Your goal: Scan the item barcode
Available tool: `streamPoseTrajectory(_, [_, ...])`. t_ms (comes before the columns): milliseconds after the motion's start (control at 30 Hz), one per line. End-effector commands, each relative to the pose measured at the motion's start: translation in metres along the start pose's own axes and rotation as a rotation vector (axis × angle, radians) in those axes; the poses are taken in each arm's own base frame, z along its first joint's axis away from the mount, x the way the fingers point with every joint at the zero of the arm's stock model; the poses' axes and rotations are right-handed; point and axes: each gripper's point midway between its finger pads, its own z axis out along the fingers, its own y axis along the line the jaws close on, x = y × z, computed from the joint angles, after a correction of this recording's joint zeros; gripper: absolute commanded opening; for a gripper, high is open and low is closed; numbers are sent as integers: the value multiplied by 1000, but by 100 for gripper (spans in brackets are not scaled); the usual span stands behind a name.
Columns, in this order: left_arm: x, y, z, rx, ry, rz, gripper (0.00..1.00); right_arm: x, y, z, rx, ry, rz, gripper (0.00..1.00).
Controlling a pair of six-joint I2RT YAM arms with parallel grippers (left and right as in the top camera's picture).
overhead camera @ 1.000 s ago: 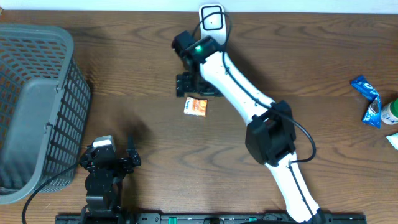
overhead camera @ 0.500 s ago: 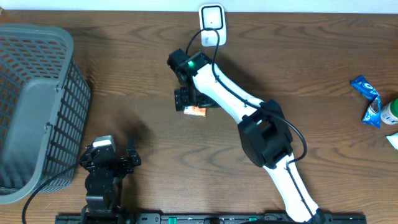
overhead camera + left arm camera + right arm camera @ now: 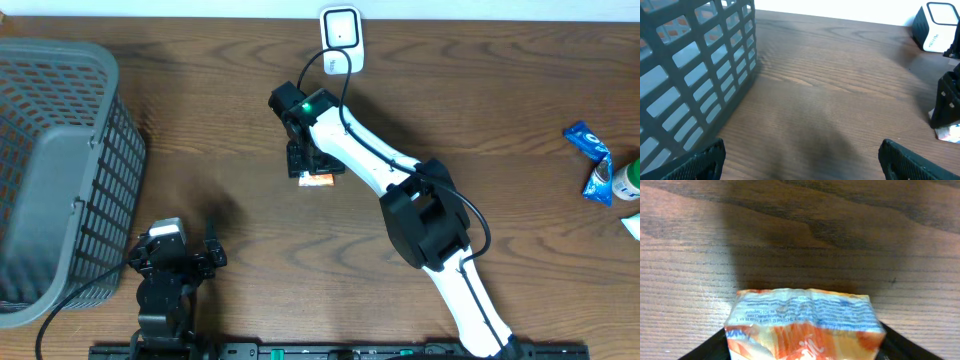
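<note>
The item is a small orange-and-white snack packet [image 3: 318,180] lying on the wooden table, a little in front of the white barcode scanner [image 3: 341,35] at the far edge. My right gripper [image 3: 312,165] is down over the packet. In the right wrist view the packet [image 3: 805,325] fills the space between the black fingers [image 3: 715,347], which press against both its sides. Its printed white end faces the camera. My left gripper [image 3: 178,252] rests near the front left, open and with nothing in it [image 3: 800,162]. The left wrist view also shows the scanner [image 3: 937,27] and the packet [image 3: 950,132].
A grey plastic basket [image 3: 50,170] stands at the left edge, seen close in the left wrist view as the basket [image 3: 690,75]. At the far right lie a blue packet [image 3: 590,160] and a green-capped bottle [image 3: 628,180].
The right arm swung down and left from near the scanner onto the packet. Its jaws narrowed around the packet. The left arm has not moved.
</note>
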Motion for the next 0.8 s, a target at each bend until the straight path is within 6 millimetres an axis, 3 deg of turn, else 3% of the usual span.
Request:
streamPoseTrajectory(0, [12,0,2,0,37,0,98,0,-5,3,7,11,13,64])
streamPoseTrajectory(233, [12,0,2,0,38,0,98,24,-6,-5,-117,196,17,56])
streamPoseTrajectory(467, [12,0,2,1,38,0,98,70,-41,-42,-172,508,10,52])
streamPoseTrajectory(600, [12,0,2,0,37,0,98,91,-39,-59,-275,619,-83,53])
streamPoseTrajectory(767, [12,0,2,0,37,0,98,95,-28,-64,-362,634,-131,60])
